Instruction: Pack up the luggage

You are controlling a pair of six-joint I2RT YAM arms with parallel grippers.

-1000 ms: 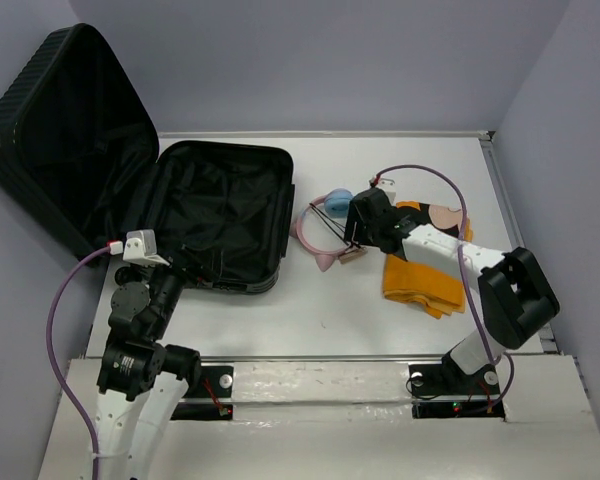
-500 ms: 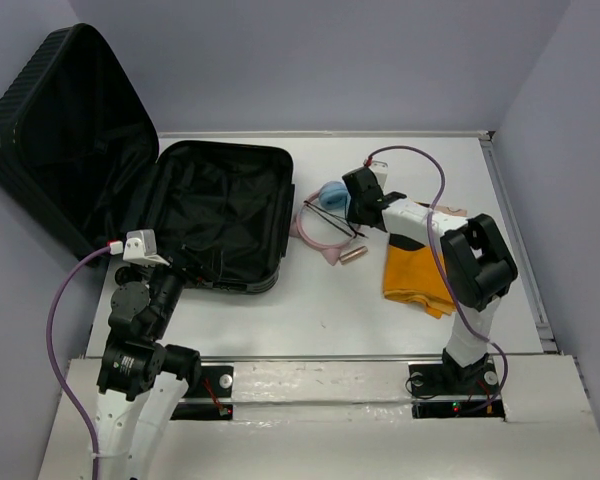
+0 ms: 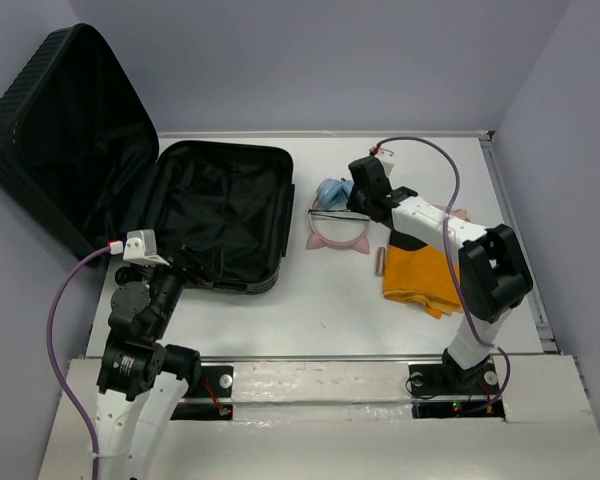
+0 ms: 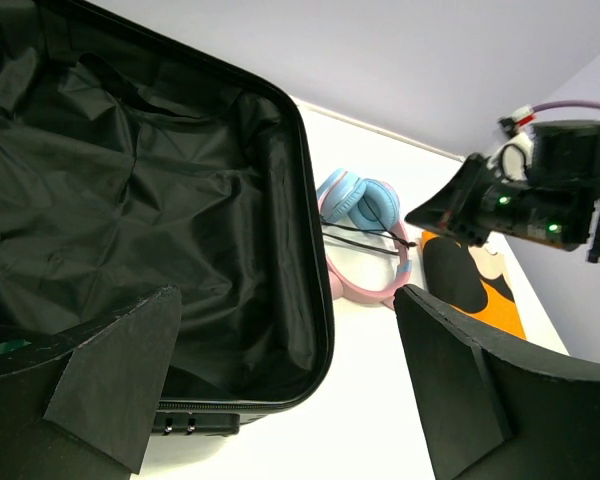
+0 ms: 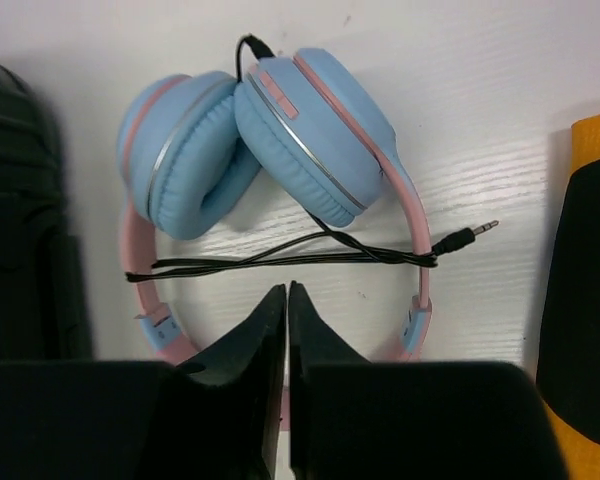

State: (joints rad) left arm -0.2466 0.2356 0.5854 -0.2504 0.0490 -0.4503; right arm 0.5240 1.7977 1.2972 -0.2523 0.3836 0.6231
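The luggage (image 3: 220,215) lies open at the table's left, its black lining (image 4: 130,200) bare and its ribbed lid (image 3: 55,130) leaning back against the wall. Pink headphones with blue ear cups (image 3: 330,190) lie just right of it, a black cable (image 5: 280,258) strung across the band. My right gripper (image 5: 287,290) hovers above the headband loop, jaws pressed together. The pink band (image 5: 416,250) runs under the fingers and shows in the slit between them. My left gripper (image 4: 290,330) hovers wide open at the luggage's near left corner, holding nothing.
An orange cloth with a black print (image 3: 420,275) lies right of the headphones. A small tan cylinder (image 3: 380,262) rests beside its left edge. Walls enclose the table at the back and right. The luggage's lock (image 4: 175,423) faces my left gripper.
My right gripper has closed and swung back toward the ear cups. The headphones turned, so the band now points to the near side. The tan cylinder slid right. The left arm stayed still.
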